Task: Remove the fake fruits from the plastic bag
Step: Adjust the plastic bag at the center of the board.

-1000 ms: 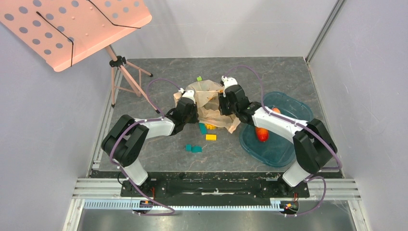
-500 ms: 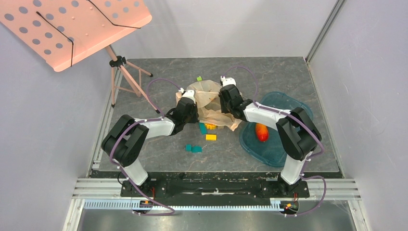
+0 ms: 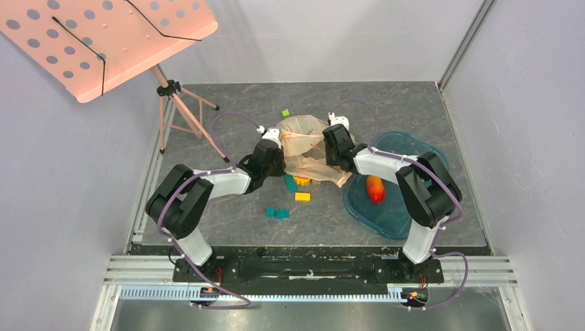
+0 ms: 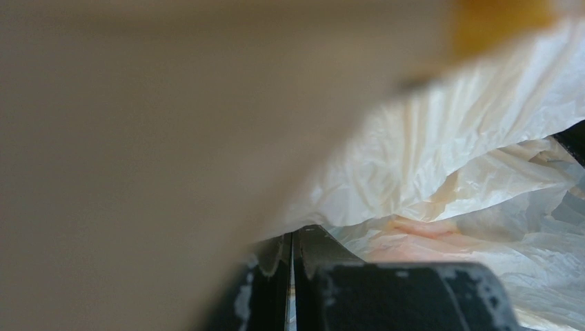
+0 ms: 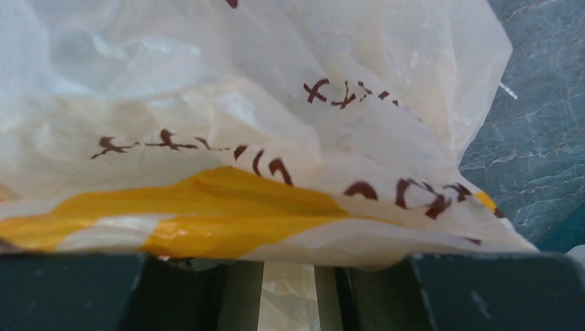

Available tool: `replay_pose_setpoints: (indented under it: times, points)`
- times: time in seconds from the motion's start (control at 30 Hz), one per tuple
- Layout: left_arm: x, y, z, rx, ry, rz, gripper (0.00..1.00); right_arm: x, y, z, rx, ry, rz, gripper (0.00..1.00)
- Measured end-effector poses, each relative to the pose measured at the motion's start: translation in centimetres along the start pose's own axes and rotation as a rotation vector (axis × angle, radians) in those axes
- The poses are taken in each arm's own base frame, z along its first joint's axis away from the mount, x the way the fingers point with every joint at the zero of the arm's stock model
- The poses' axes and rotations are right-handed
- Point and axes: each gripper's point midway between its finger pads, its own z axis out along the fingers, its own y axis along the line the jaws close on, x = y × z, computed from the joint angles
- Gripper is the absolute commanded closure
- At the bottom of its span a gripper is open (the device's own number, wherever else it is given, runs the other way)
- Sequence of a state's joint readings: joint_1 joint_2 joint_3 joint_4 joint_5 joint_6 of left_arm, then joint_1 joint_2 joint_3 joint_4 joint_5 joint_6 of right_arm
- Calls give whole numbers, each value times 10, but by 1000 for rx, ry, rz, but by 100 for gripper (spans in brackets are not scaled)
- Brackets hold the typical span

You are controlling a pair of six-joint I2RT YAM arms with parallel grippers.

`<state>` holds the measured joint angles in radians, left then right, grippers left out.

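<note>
- While the left gripper (image 4: pixel 292 241) pinches the plastic bag (image 3: pixel 303 145), a red-orange fruit (image 3: pixel 374 187) lies in the teal tray (image 3: pixel 400 214).
- The right gripper (image 5: pixel 288 272) is at the bag; its jaws are part open.

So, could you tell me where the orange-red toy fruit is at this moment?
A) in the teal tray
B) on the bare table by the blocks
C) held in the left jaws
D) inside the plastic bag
A: the top view shows the orange-red fruit lying in the teal tray, right of the bag.
</note>
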<state>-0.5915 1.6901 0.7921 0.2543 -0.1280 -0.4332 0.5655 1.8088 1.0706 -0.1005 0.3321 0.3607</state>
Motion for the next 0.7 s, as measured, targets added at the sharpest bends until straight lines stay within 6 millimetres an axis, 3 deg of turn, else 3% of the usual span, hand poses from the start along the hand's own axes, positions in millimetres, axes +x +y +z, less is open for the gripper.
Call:
replay_pose_setpoints:
  times: [0.17,0.27,0.47,0.7]
  points:
    - [0,0,0,0,0,0,98,18,-4,9,10,57,-10,59]
    - [0,0,0,0,0,0,98,17,-3,10,4,65,-16,54]
    - [0,0,0,1,0,0,98,15,3,11,-37,69,-45,33]
    - [-2,-1,-2,4,-6,-1,98,2,20,6,-144,27,-90,27]
